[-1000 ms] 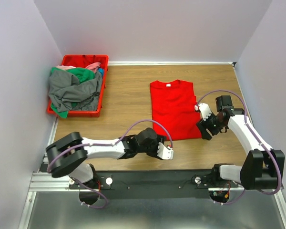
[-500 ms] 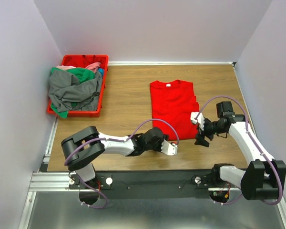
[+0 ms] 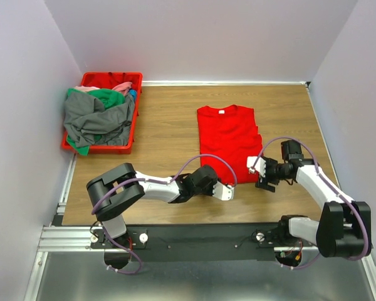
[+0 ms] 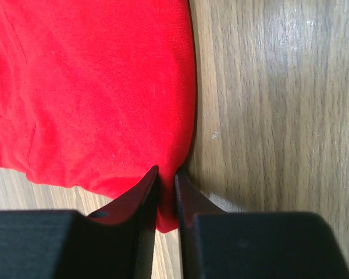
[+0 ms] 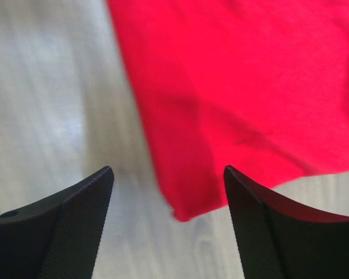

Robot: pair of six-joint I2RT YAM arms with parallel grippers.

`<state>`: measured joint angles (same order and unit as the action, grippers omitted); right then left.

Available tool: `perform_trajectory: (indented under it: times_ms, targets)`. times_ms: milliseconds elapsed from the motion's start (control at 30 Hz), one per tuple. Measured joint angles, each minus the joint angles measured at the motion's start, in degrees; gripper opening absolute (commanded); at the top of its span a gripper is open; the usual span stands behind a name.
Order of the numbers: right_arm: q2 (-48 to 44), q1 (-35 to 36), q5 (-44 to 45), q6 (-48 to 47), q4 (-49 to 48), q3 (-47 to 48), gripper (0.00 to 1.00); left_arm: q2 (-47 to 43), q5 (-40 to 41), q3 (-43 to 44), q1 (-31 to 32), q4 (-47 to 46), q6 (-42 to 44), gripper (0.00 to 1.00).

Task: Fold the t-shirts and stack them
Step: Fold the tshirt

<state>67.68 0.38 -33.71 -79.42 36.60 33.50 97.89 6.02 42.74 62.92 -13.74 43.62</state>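
A bright red t-shirt (image 3: 229, 141) lies flat on the wooden table, white neck label at its far edge. My left gripper (image 3: 227, 190) is at the shirt's near left corner. In the left wrist view its narrow jaws (image 4: 166, 174) are closing on that corner of the red cloth (image 4: 93, 87). My right gripper (image 3: 259, 174) is at the near right corner. In the right wrist view it stands open (image 5: 168, 174), its fingers straddling the red corner (image 5: 189, 203) without touching it. Other t-shirts, grey (image 3: 94, 119), green (image 3: 106, 97) and pink (image 3: 122, 86), are heaped in the crate.
A rigid red plastic crate (image 3: 109, 76) stands at the back left of the table. White walls close in the table on the left, back and right. Bare wood (image 3: 169, 125) lies between crate and red shirt.
The left gripper came down and forward to the shirt's near left corner and began closing on it. The right gripper came down and left to the near right corner, staying open.
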Motion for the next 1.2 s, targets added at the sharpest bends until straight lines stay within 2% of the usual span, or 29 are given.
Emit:
perform_trajectory:
  times_ms: [100,200,233,300,333,400,433,500,700,1000,1200]
  targets:
    - [2.16,0.00,1.36,0.13,-4.61,-0.57,0.75,0.00,-0.07,0.00,-0.17,0.22,0.04,0.19]
    - [4.59,0.00,1.86,0.48,-8.28,-1.09,0.63,-0.07,-0.24,0.00,-0.22,0.46,0.09,0.15]
    - [5.22,0.00,1.86,0.61,-9.49,-1.09,0.55,-0.13,-0.35,0.00,-0.22,0.55,0.11,0.13]
    - [6.05,0.00,2.03,0.85,-11.04,-0.98,0.46,-0.26,-0.61,0.00,-0.22,0.81,0.11,0.11]
    - [6.75,0.04,2.01,0.92,-11.80,-0.90,0.37,-0.33,-0.79,0.00,-0.22,0.96,0.07,0.06]
    - [7.69,0.24,2.25,1.05,-13.20,-0.83,0.27,-0.39,-1.16,0.00,-0.24,1.18,0.20,0.01]
    - [8.22,0.37,2.25,1.25,-13.86,-0.81,0.13,-0.46,-1.46,0.00,-0.24,1.38,0.15,0.00]
    - [8.70,0.44,2.64,1.70,-14.71,-0.76,0.00,-0.61,-2.03,0.00,-0.28,1.70,0.20,0.00]
    - [7.98,0.68,3.67,1.07,-12.72,-0.52,0.00,-2.25,-4.87,0.00,-0.28,3.98,-0.11,0.00]
    - [-3.63,0.68,4.00,-6.58,18.51,5.53,0.01,-13.68,-15.67,0.02,0.61,11.47,-3.34,0.00]
    - [-12.11,0.68,1.22,-4.48,27.89,12.70,0.00,-20.15,-20.83,0.02,2.08,15.85,-4.66,0.00]
